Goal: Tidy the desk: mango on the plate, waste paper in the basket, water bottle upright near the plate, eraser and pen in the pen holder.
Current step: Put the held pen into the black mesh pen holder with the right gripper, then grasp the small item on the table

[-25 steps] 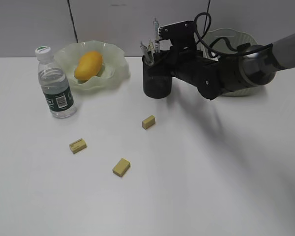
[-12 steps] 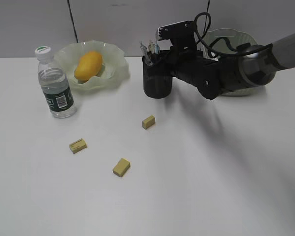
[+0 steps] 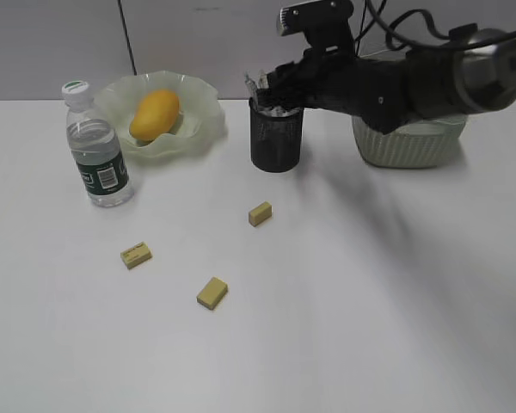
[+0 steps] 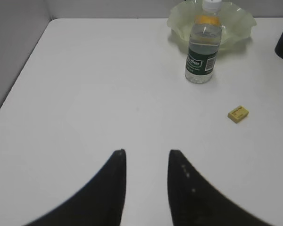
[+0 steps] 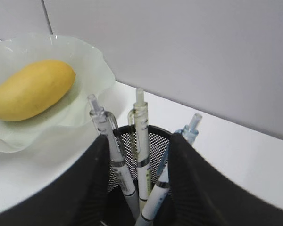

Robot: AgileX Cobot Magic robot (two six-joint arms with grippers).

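Note:
The mango (image 3: 155, 114) lies on the ruffled green plate (image 3: 198, 107). Left of the plate the water bottle (image 3: 97, 146) stands upright. The black mesh pen holder (image 3: 276, 138) holds three pens (image 5: 140, 132). My right gripper (image 5: 139, 141) hangs open just above the holder's rim, its jaws on either side of the pens, which stand loose in the cup. Three yellow erasers lie on the desk (image 3: 370, 301): one (image 3: 260, 213) below the holder, one (image 3: 136, 255) further left and one (image 3: 211, 292) nearest the front. My left gripper (image 4: 146, 153) is open and empty over bare desk. The waste paper is out of view.
The pale grey-green basket (image 3: 413, 146) stands at the back right, partly behind my right arm (image 3: 396, 82). A grey wall runs along the desk's far edge. In the left wrist view the water bottle (image 4: 203, 47) stands in front of the plate (image 4: 238, 23), an eraser (image 4: 238, 114) to its right.
A pen held high over the holder has dropped in among the others. The right jaws have spread apart, and the right arm has lifted up and back. The left gripper has not moved.

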